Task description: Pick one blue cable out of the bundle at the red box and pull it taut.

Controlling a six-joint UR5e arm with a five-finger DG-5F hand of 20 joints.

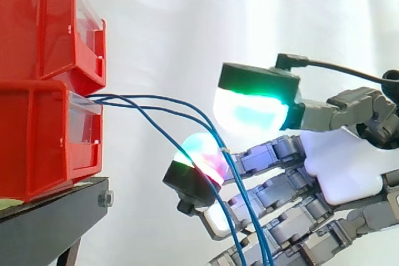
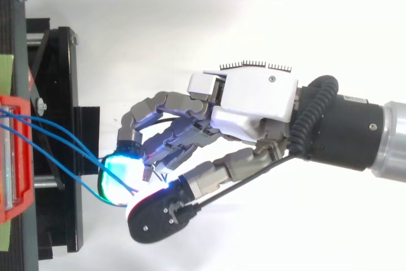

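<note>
We see two red bins (image 1: 37, 42) stacked on a black stand (image 1: 56, 222), with a white curtain (image 1: 187, 17) behind. Thin blue cables (image 1: 149, 98) come out of the bins' front, at the seam between the upper and lower bin, and run away from the bins toward the hand (image 1: 343, 166). They hang in loose curves, not taut. In the side view they bend down partway from the bins and drop steeply out of view, crossing in front of the hand's lower fingers.

The hand sits well clear of the bins, at about the lower bin's height, with its fingers curled. The thumb pad (image 1: 249, 113) glows green-white and is on top. One fingertip (image 1: 199, 154) glows green and magenta, just below the thumb pad and nearer the bins. The cables pass between these two.

From above, the cables (image 2: 63, 134) fan out from the bins and converge on the same fingertip (image 2: 117, 176), cyan here. It overlaps the thumb tip right where the cables end, but the side view shows a gap between the two, so we read the hand (image 2: 254, 103) as not clamped on the cables. In the side view one cable runs along the lower fingertip, apart from the other two. The remaining fingers curl farther from the bins.
</note>
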